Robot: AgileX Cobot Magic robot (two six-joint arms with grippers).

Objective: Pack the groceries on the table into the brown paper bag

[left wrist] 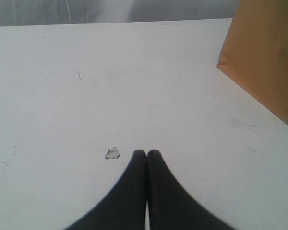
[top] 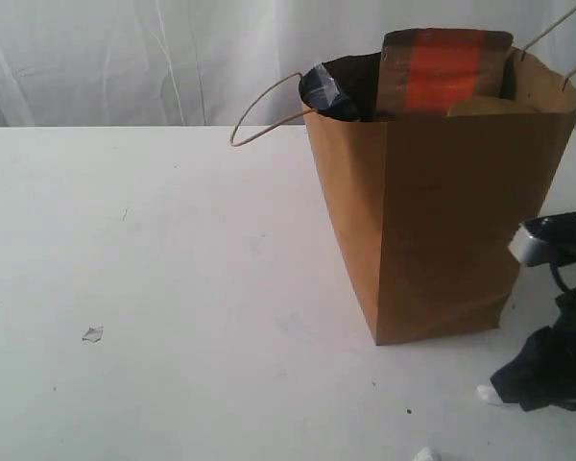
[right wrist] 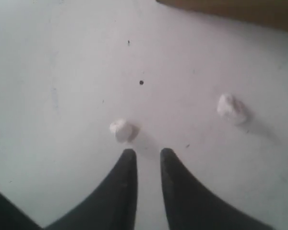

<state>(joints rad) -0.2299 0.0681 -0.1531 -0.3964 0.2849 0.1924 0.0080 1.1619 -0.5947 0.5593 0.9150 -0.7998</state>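
packed into bag (top: 442, 221), two small white lumps loose on table (top: 173, 250)
sticking upright from bag top: pouch (top: 444, 69), packet (top: 324, 88). nearer to bag: right gripper (right wrist: 144, 155), low by its base, slightly parted, empty, lumps (right wrist: 121, 130) just ahead. left gripper (left wrist: 147, 153) clenched, empty, well apart.

Table (top: 173, 240): the left half and the near centre are open and flat. One thin flake (top: 93, 333) lies near left, too slight to block passage.

Brown paper bag (top: 442, 221): upright on the right, the only tall obstacle. Its mouth is crowded. The brown pouch with orange label (top: 444, 67) rises above the rim and the blue-ended spaghetti packet (top: 324, 91) pokes out at the left corner. The handle loop (top: 264, 110) juts left off the rim.

Near right corner: taken by the right gripper (right wrist: 148, 152), low beside the bag, with white lumps (right wrist: 122, 129) on the surface just ahead.
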